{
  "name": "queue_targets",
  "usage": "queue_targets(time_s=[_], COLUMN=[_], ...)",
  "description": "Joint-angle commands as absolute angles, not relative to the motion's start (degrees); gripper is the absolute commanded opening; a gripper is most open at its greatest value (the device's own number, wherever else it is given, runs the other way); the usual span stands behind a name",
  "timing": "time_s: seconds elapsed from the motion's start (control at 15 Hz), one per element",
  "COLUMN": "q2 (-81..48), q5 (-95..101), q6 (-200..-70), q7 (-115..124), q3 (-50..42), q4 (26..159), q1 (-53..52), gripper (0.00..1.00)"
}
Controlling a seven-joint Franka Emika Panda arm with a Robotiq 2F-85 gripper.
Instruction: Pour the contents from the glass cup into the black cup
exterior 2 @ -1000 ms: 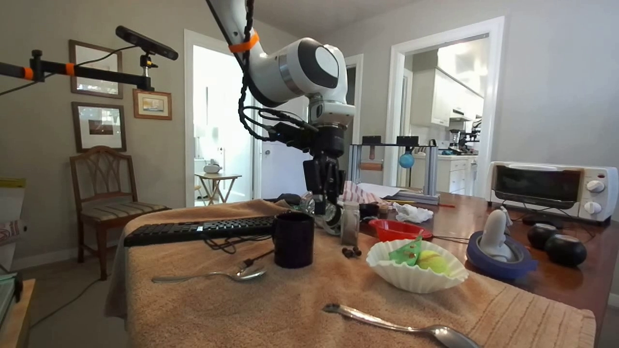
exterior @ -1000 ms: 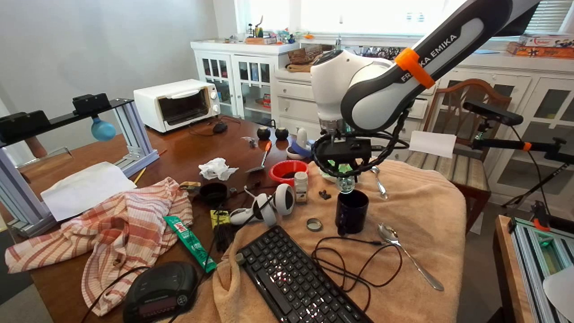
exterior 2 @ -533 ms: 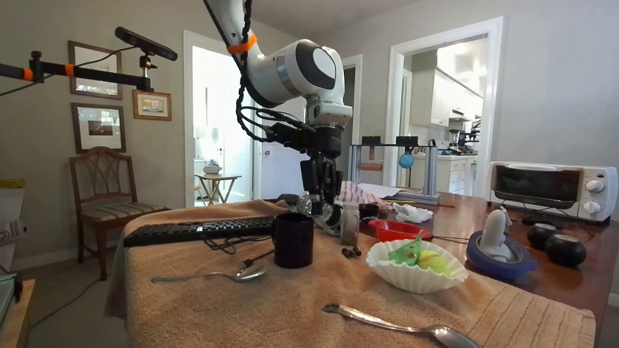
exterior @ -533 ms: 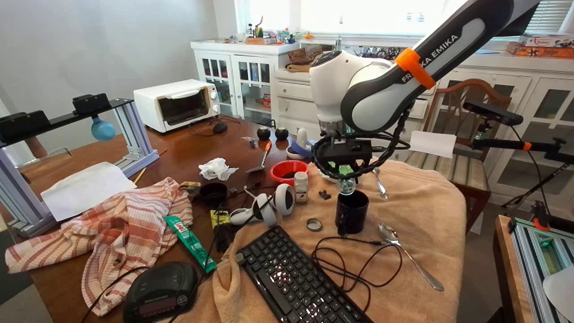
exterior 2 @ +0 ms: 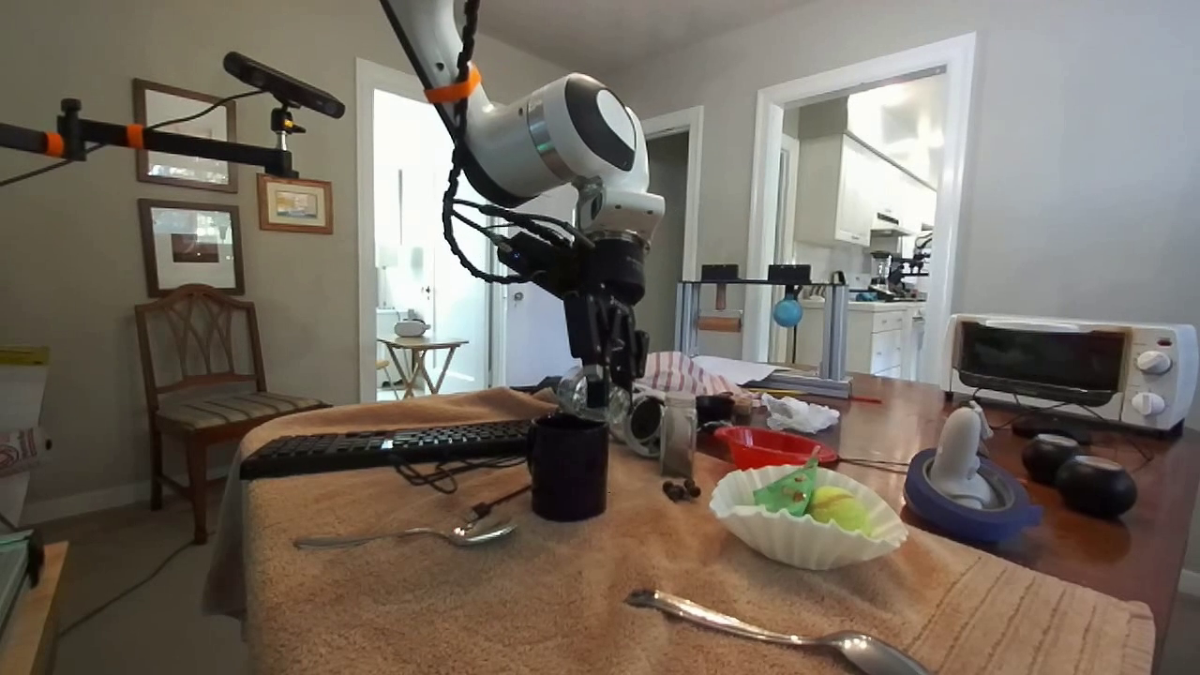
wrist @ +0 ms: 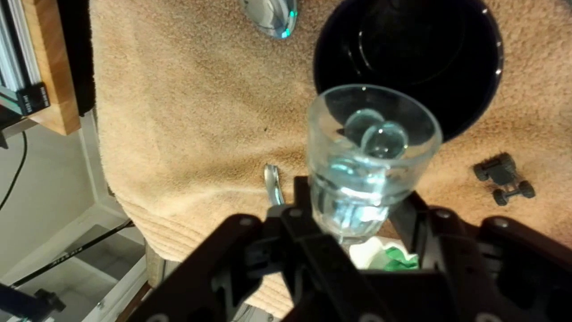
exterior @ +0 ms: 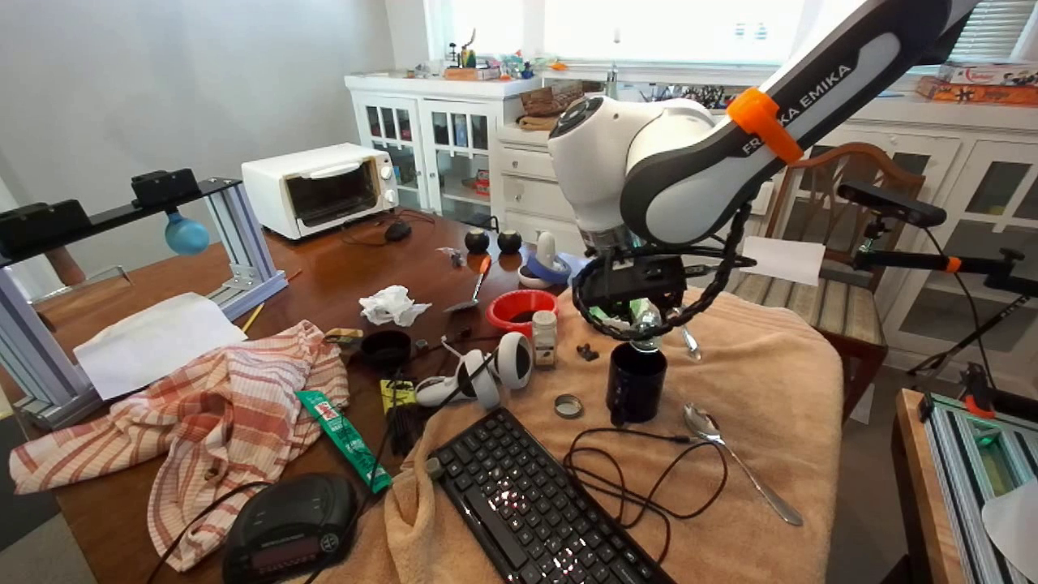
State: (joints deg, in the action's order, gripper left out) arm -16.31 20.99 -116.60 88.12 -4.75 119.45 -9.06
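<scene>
Tan towel (exterior: 754, 389) covers part of the wooden counter (exterior: 357, 264), with a white toaster oven (exterior: 320, 193) further back. My end effector (wrist: 357, 199) grips the glass cup (wrist: 373, 172) from both sides, and I see it leaning with its mouth toward the black cup (exterior 2: 568, 473); two clear, round shapes (wrist: 385, 141) show in it. That black cup stands upright on the towel. In both exterior views the glass cup hangs at its rim, but I can't tell whether they touch. A black keyboard (exterior: 535, 503) lies nearby.

Wrist view close above black cup (wrist: 406, 49), exterior views facing window (exterior: 665, 28) or doorway (exterior 2: 958, 187), sharing table (exterior: 336, 284)
</scene>
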Motion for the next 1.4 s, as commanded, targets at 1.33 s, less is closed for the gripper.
queue_targets(time_s=[1.33], q2=[-29.3], q5=[37.7], q6=[-93.6], q7=[97.5], q3=[0.1], q4=[100.8], q1=[-14.9], gripper=[0.22])
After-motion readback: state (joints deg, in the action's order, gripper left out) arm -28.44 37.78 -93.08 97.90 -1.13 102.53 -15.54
